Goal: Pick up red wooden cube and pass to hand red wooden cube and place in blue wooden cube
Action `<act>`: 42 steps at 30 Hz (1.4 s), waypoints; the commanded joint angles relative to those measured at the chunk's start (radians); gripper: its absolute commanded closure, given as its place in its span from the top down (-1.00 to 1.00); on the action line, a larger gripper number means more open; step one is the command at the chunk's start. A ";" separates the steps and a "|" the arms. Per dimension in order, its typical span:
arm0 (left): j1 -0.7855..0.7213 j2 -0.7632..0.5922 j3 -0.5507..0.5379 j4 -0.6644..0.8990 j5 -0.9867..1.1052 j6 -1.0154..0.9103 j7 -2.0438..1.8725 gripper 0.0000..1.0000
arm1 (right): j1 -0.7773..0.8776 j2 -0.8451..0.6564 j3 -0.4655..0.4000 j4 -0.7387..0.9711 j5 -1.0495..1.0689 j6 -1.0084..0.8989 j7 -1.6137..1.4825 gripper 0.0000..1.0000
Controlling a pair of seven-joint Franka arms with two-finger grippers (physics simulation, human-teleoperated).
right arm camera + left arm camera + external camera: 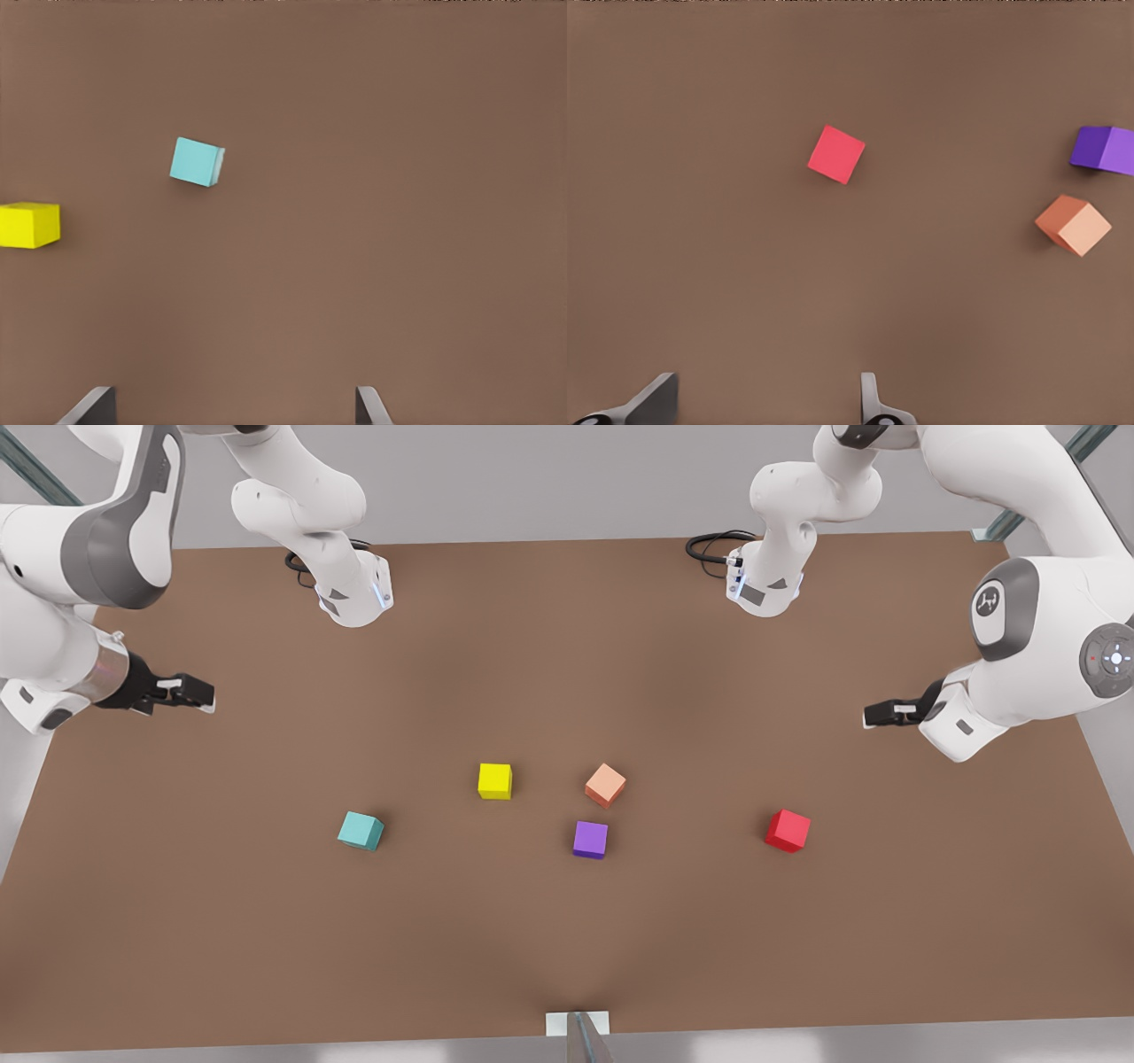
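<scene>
5 small matte, plain-faced cubes w/ sharp edges, all the same size, sit on a flat brown table w/ a dull, even surface. 1 of each colour: bright red wooden cube, teal blue wooden cube, yellow cube, salmon-orange cube, purple cube. All lie apart, none touching or stacked.

Red cube sits alone toward the front view's right, turned a bit askew; teal cube toward the front view's left, also askew. Yellow, salmon & purple cluster between them, salmon rotated corner-on.

2 glossy white arms w/ grey joints. Left gripper hangs at the front view's right, above the table & well apart from the red cube; its 2 dark fingertips are spread wide, nothing between them. Right gripper hangs at the front view's left, well apart from the teal cube; its fingertips are likewise spread wide & empty.
</scene>
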 commanded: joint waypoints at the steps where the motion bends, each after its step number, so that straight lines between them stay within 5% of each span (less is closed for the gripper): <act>1: 0.000 -0.001 0.000 -0.002 -0.001 0.028 0.021 1.00 | 0.003 0.002 0.000 0.004 0.005 0.033 0.023 1.00; 4: -0.011 0.001 -0.001 -0.064 -0.007 0.097 -0.028 1.00 | 0.002 0.005 -0.002 0.005 0.005 0.033 0.023 1.00; 9: -0.046 0.053 -0.003 -0.430 -0.101 0.688 -0.582 1.00 | -0.003 0.011 -0.003 0.004 0.011 0.034 0.023 1.00; 16: -0.086 0.136 -0.003 -0.498 -0.151 0.913 -0.973 1.00 | -0.004 0.019 -0.002 0.001 0.013 0.033 0.021 1.00; 42: -0.061 0.358 0.002 -0.387 -0.061 0.953 -1.274 1.00 | -0.001 0.034 0.001 -0.009 0.022 0.019 0.012 1.00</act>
